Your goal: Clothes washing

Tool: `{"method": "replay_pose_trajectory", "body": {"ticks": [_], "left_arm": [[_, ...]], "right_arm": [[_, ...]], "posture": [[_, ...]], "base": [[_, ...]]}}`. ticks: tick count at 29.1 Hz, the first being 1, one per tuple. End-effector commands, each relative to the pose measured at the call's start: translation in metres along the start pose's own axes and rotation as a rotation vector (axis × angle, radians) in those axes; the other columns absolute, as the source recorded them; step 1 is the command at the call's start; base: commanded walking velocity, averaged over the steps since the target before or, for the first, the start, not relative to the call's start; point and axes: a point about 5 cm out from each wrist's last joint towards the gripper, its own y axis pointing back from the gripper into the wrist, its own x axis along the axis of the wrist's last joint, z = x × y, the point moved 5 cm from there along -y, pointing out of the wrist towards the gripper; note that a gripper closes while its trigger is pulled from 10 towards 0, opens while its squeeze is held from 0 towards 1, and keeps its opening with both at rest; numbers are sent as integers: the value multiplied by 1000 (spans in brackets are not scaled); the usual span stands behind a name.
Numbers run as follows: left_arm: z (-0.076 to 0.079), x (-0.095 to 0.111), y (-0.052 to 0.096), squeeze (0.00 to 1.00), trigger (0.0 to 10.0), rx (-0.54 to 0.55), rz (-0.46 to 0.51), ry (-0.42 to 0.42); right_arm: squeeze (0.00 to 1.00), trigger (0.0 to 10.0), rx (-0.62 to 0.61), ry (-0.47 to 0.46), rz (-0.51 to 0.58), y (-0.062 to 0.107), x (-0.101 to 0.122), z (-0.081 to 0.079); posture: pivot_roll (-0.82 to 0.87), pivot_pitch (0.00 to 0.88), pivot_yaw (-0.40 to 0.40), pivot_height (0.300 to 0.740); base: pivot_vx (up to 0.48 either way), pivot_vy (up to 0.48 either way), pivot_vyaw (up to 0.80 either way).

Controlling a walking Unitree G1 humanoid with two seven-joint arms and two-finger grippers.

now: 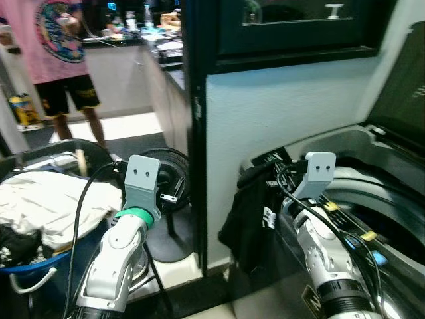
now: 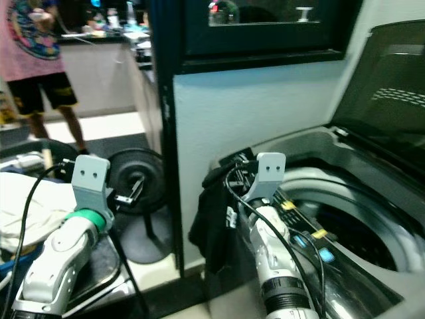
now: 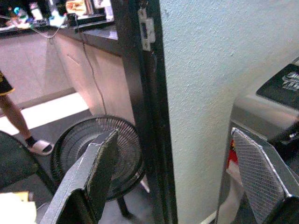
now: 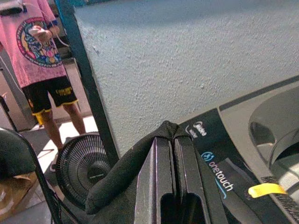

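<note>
Black cloth garment pinched in right gripper | over grey washer rim, outside drum | left gripper spread, empty | risk: slips to floor if released early

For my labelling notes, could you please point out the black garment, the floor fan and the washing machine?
black garment point(image 1: 247, 222), left eye view, hanging middle.
floor fan point(image 2: 135, 181), right eye view, grille centre.
washing machine point(image 2: 312, 147), right eye view, grey top rim.

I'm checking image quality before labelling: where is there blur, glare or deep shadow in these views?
Eye views: soft overall, the person blurred, the window above near black, pale reflection on the washer lid. Left wrist view: fingers out of focus, fan dim. Right wrist view: sharpest, the black garment a dark mass.
</note>
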Motion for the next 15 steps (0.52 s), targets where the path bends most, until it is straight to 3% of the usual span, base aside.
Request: {"method": "replay_pose_trajectory", "body": {"ticks": [1, 15], "left_arm": [[-6, 5, 1, 0, 10000, 23, 25, -3], [-1, 5, 3, 0, 10000, 14, 29, 20]], "right_arm": [[0, 10000, 18, -17, 30, -1, 5, -4], [0, 10000, 52, -22, 41, 1, 6, -11]], "posture": [[37, 19, 36, 740], [35, 21, 35, 740]], "base": [[0, 0, 0], [0, 0, 0]]}}
